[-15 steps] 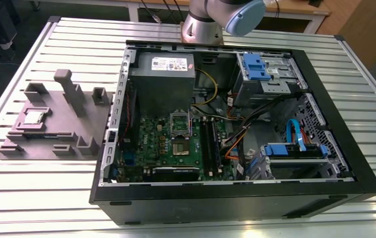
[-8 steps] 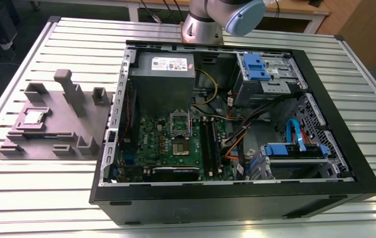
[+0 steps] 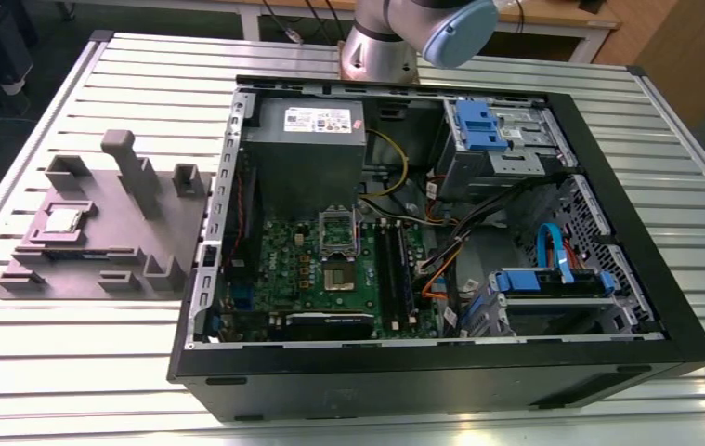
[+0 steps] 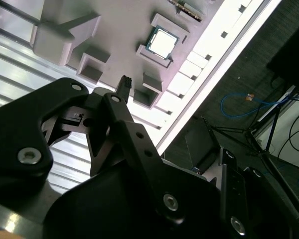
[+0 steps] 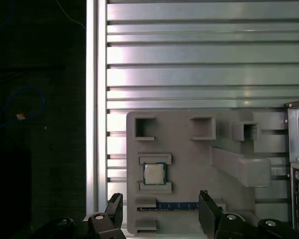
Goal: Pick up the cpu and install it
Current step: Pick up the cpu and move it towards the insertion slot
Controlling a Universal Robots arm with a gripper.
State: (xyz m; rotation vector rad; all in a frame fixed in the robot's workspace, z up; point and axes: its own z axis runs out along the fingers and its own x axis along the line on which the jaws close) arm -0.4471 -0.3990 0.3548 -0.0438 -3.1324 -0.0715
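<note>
The cpu is a small silver square lying flat in a recess of the grey-mauve block, on the exterior view's left. Both wrist views look down on the cpu from well above. My gripper is open, its two black fingers spread wide with nothing between them. It hangs high over the block's edge, beside the chip and not touching it. Both fingers show in the second wrist view. The dark socket sits on the green motherboard inside the open computer case.
The black case lies open on the slatted metal table, holding a grey power-supply box, cables and blue drive brackets. Upright posts rise from the block. The table edge drops to dark floor near the block.
</note>
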